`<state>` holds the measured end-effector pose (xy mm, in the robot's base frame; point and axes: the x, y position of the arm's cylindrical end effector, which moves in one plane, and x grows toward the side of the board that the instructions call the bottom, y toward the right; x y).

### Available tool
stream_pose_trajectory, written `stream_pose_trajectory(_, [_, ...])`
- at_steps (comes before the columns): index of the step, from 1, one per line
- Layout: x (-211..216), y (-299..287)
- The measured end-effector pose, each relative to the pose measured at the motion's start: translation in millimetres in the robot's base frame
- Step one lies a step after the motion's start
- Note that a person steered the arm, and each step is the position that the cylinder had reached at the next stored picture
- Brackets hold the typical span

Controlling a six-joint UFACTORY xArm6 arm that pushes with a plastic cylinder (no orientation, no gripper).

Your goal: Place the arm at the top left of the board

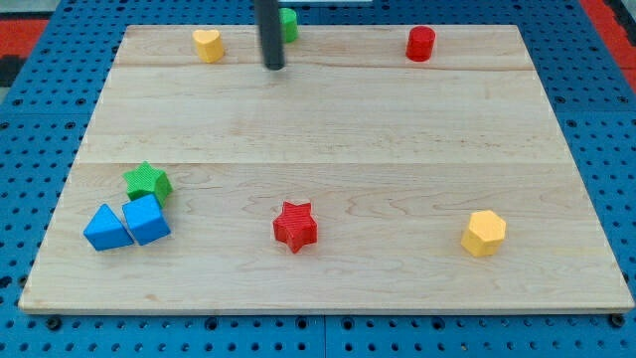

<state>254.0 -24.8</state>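
Observation:
My tip [274, 66] is near the view's top edge of the wooden board [328, 129], left of centre. A yellow heart block [208, 45] lies to the tip's left, near the board's top left. A green block [288, 24] sits just right of the rod, partly hidden behind it. A red cylinder [420, 44] is at the top right. The tip touches no block.
A green star [147, 182], a blue triangle [105, 229] and a blue cube [146, 220] cluster at the bottom left. A red star [295, 226] lies bottom centre. A yellow hexagon [484, 234] lies bottom right. Blue pegboard surrounds the board.

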Motion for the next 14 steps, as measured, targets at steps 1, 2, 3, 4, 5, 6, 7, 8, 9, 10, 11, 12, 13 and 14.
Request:
stream_pose_trajectory(1, [-47.2,75.5])
stream_pose_trajectory(2, [-62.0,67.0])
stream_pose_trajectory(3, [-61.7,48.1])
stream_pose_trajectory(4, [-61.9,21.6])
stream_pose_trajectory(5, [-24.7,-110.6])
stream_pose_trajectory(6, [78.4,-121.9])
stream_pose_trajectory(7, [100.2,-117.7])
stream_pose_trajectory(8, [93.8,-201.1])
stream_pose_trajectory(9, [76.8,-279.2])
stream_pose_trajectory(10, [66.2,-279.8])
stream_pose_trajectory(11, [-18.2,-254.8])
stream_pose_trajectory(12, [-62.4,-233.9])
stream_pose_trajectory(13, [-63.0,-223.9])
stream_pose_trajectory(14, [-62.7,-182.7])
